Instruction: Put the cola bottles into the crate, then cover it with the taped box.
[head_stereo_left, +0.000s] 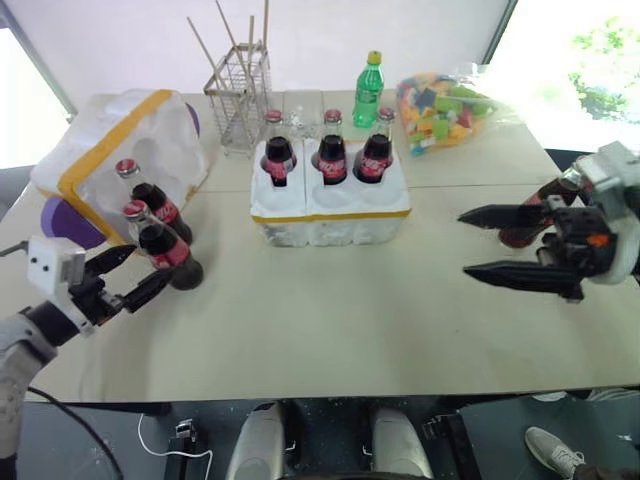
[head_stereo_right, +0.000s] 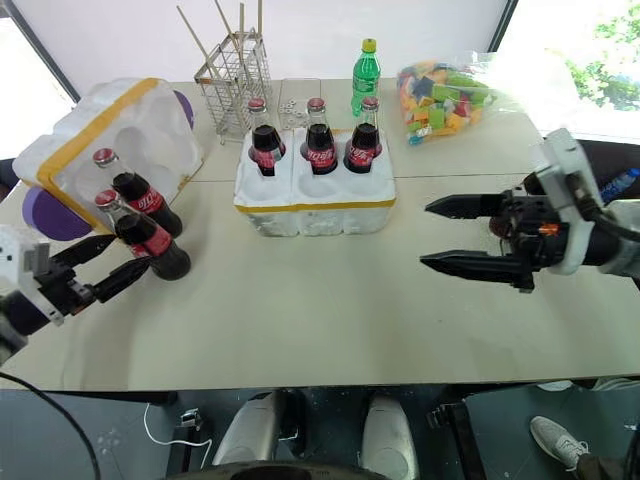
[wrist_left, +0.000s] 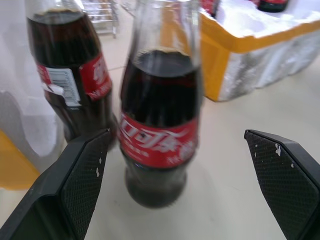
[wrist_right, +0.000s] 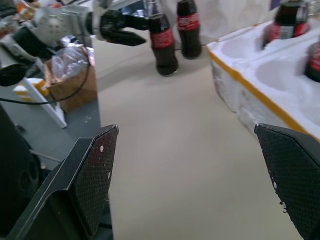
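Note:
The crate, a low white foam tray with a yellow band, sits mid-table with three cola bottles upright in its back row. Its front holes are empty. Two more cola bottles stand on the table at the left, just in front of the taped box, which lies on its side. My left gripper is open, its fingers either side of the nearer bottle without touching it. My right gripper hangs open at the right, pointing left toward the crate, holding nothing. A dark red bottle-like thing is half hidden behind it.
A wire rack with sticks, a green plastic bottle and a bag of coloured blocks stand along the far edge behind the crate. Bare tabletop stretches in front of the crate. A cardboard box sits on the floor beyond the left edge.

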